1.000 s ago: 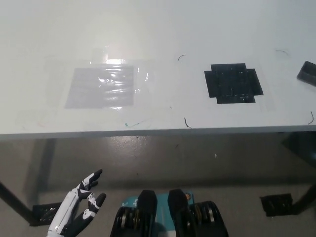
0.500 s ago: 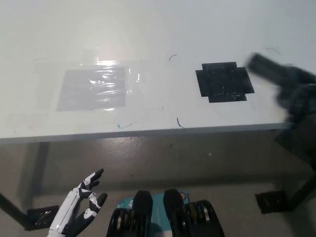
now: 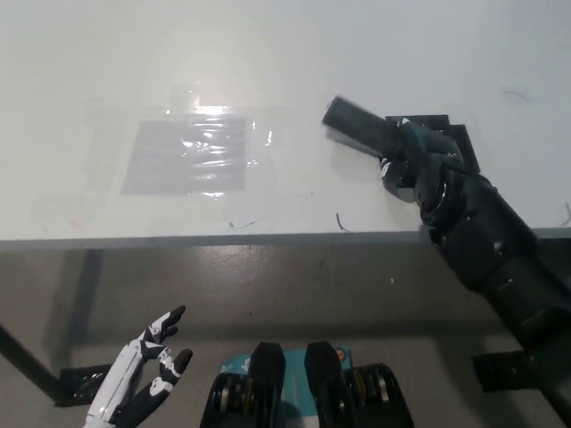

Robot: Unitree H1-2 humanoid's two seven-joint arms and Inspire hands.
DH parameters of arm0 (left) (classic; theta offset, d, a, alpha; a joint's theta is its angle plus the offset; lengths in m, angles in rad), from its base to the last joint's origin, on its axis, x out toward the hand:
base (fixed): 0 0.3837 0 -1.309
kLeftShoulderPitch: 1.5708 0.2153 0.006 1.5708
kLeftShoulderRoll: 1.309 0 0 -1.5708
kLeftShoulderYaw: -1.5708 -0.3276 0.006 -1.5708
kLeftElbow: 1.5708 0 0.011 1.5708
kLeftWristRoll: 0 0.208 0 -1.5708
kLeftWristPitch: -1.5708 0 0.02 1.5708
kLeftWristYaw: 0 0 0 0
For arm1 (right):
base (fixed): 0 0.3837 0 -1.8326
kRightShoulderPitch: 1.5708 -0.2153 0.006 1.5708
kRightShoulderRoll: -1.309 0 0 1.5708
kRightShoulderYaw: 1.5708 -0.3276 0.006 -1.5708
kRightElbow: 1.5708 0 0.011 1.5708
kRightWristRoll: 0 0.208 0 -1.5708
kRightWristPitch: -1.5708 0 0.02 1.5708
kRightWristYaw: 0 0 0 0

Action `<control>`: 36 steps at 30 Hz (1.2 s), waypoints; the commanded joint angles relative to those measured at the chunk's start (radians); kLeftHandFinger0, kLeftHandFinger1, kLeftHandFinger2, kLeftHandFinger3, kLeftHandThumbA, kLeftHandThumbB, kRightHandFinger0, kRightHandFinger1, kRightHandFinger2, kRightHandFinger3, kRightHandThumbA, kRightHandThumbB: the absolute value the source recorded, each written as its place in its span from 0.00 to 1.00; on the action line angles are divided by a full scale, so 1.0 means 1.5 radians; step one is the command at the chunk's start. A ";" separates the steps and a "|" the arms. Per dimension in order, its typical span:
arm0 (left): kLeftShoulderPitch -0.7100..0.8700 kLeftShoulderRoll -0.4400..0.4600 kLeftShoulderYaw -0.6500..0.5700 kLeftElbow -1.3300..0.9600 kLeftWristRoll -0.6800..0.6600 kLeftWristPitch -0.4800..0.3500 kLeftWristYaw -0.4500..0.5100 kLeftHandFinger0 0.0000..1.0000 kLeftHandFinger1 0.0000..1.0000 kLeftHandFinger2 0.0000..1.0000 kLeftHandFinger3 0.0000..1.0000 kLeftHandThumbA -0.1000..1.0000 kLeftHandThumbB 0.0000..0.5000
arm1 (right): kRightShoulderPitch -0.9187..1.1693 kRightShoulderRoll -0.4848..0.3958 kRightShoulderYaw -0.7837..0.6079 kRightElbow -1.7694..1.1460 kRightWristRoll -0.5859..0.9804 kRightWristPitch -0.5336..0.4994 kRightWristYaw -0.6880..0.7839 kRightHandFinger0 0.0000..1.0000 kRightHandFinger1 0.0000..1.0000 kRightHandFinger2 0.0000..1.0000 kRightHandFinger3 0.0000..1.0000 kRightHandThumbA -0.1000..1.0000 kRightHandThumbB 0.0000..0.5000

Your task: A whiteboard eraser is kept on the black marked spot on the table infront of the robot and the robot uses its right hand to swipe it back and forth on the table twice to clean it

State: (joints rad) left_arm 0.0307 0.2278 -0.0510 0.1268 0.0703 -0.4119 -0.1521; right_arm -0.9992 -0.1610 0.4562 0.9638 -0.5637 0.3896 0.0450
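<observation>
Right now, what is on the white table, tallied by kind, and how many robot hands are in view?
Whiteboard eraser: 1, held in the black right hand
Black marked spot: 1, mostly covered by that hand
Clear taped sheet: 1
Robot hands: 2, the white left hand rests low, below the table edge, fingers apart
Total: 5

H1-2 body: white L robot hand, black R arm + robot hand.
L robot hand: white shells w/ black fingertip pads, dark gaps btwn segments, slim fingers. R robot hand: mostly black, blurred; forearm thick, ribbed/segmented casing, glossy highlights, widens toward frame corner.
</observation>
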 commanded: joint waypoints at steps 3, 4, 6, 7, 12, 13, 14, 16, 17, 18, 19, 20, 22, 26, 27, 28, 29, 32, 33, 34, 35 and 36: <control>-0.001 0.008 0.004 -0.013 -0.001 -0.017 0.000 1.00 1.00 1.00 1.00 0.79 0.90 | -0.009 -0.043 0.009 0.002 -0.020 0.018 0.006 0.00 0.16 0.21 0.86 0.00 0.34; 0.001 0.007 0.003 -0.012 -0.002 -0.018 0.000 1.00 1.00 1.00 1.00 0.79 0.90 | -0.002 -0.055 0.016 0.005 -0.029 0.019 0.002 0.03 0.22 0.25 0.87 0.04 0.32; 0.001 0.007 0.003 -0.012 -0.003 -0.018 0.000 1.00 1.00 1.00 1.00 0.79 0.91 | 0.000 -0.072 0.027 0.026 -0.040 0.023 -0.004 0.28 0.43 0.45 1.00 0.18 0.34; 0.003 0.010 0.005 -0.016 -0.007 -0.012 -0.002 1.00 1.00 1.00 1.00 0.79 0.92 | -0.003 -0.078 0.025 0.047 -0.035 0.024 -0.009 0.29 0.39 0.43 1.00 0.23 0.33; -0.002 0.014 0.007 -0.019 -0.008 -0.005 -0.003 1.00 1.00 1.00 1.00 0.79 0.92 | -0.004 -0.106 0.018 0.062 -0.027 0.010 -0.011 0.00 0.05 0.23 1.00 0.18 0.36; -0.002 0.014 0.006 -0.020 -0.006 -0.004 -0.003 1.00 1.00 1.00 1.00 0.80 0.92 | -0.001 -0.110 0.016 0.042 -0.026 0.017 -0.004 0.01 0.06 0.23 0.94 0.22 0.40; -0.002 0.014 0.005 -0.020 -0.007 -0.004 -0.004 1.00 1.00 1.00 1.00 0.80 0.92 | -0.001 -0.112 0.016 0.036 -0.026 0.016 -0.002 0.01 0.06 0.23 0.92 0.24 0.39; -0.003 0.012 0.003 -0.016 -0.004 -0.007 -0.003 1.00 1.00 1.00 1.00 0.79 0.92 | -0.018 -0.110 0.022 0.027 -0.021 0.036 0.046 0.63 0.87 1.00 1.00 0.64 0.71; -0.002 0.011 0.002 -0.014 0.000 -0.010 -0.002 1.00 1.00 1.00 1.00 0.79 0.91 | -0.022 -0.108 0.023 0.024 -0.014 0.041 0.074 0.78 1.00 1.00 1.00 0.77 0.86; 0.000 0.010 0.001 -0.015 0.000 -0.010 -0.002 1.00 1.00 1.00 1.00 0.79 0.91 | -0.020 -0.108 0.018 0.005 -0.003 0.041 0.095 0.95 1.00 1.00 1.00 0.81 0.93; 0.000 0.009 0.000 -0.016 0.001 -0.009 -0.002 1.00 1.00 1.00 1.00 0.79 0.91 | -0.017 -0.109 0.016 -0.005 0.001 0.041 0.101 1.00 1.00 1.00 1.00 0.82 0.99; 0.000 0.008 -0.001 -0.015 0.000 -0.009 -0.002 1.00 1.00 1.00 1.00 0.79 0.91 | -0.012 -0.109 0.004 -0.027 0.012 0.044 0.105 1.00 1.00 1.00 1.00 0.81 1.00; -0.003 0.010 0.000 -0.017 -0.001 -0.007 -0.002 1.00 1.00 1.00 1.00 0.78 0.91 | -0.015 -0.107 -0.006 -0.061 0.029 0.049 0.136 1.00 1.00 1.00 1.00 0.86 1.00; -0.010 0.014 -0.001 -0.020 0.001 0.002 -0.005 1.00 1.00 1.00 1.00 0.78 0.92 | -0.017 -0.117 -0.011 -0.131 0.036 0.036 0.173 1.00 1.00 1.00 1.00 0.92 1.00; -0.012 0.015 -0.001 -0.020 0.003 0.003 -0.006 1.00 1.00 1.00 1.00 0.78 0.92 | -0.016 -0.119 -0.013 -0.148 0.040 0.039 0.181 1.00 1.00 1.00 1.00 0.92 1.00; -0.014 0.016 -0.001 -0.019 0.003 0.003 -0.007 1.00 1.00 1.00 1.00 0.78 0.92 | -0.017 -0.122 -0.012 -0.160 0.039 0.038 0.187 1.00 1.00 1.00 1.00 0.92 1.00; -0.015 0.017 -0.001 -0.020 0.006 0.004 -0.006 1.00 1.00 1.00 1.00 0.79 0.93 | -0.018 -0.125 -0.014 -0.175 0.041 0.033 0.189 1.00 1.00 1.00 1.00 0.90 1.00; -0.014 0.019 -0.001 -0.025 0.005 0.006 -0.007 1.00 1.00 1.00 1.00 0.79 0.93 | -0.019 -0.134 -0.016 -0.216 0.045 0.033 0.207 1.00 1.00 1.00 1.00 0.90 1.00; -0.014 0.019 -0.001 -0.026 0.007 0.007 -0.006 1.00 1.00 1.00 1.00 0.79 0.92 | -0.017 -0.136 -0.021 -0.226 0.049 0.033 0.210 1.00 1.00 1.00 1.00 0.89 1.00; -0.013 0.019 -0.001 -0.027 0.010 0.008 -0.005 1.00 1.00 1.00 1.00 0.79 0.92 | -0.016 -0.137 -0.027 -0.237 0.054 0.033 0.211 1.00 1.00 1.00 1.00 0.88 1.00; -0.011 0.021 -0.001 -0.028 0.009 0.010 -0.007 1.00 1.00 1.00 1.00 0.79 0.92 | -0.006 -0.141 -0.048 -0.267 0.076 0.031 0.219 1.00 1.00 1.00 1.00 0.85 1.00; -0.010 0.021 -0.001 -0.028 0.009 0.011 -0.007 1.00 1.00 1.00 1.00 0.79 0.93 | -0.001 -0.143 -0.061 -0.286 0.090 0.034 0.226 1.00 1.00 1.00 1.00 0.84 1.00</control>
State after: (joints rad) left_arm 0.0209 0.2363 -0.0544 0.1203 0.0749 -0.4029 -0.1526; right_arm -0.9882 -0.3289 0.4321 0.6408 -0.5059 0.4360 0.3152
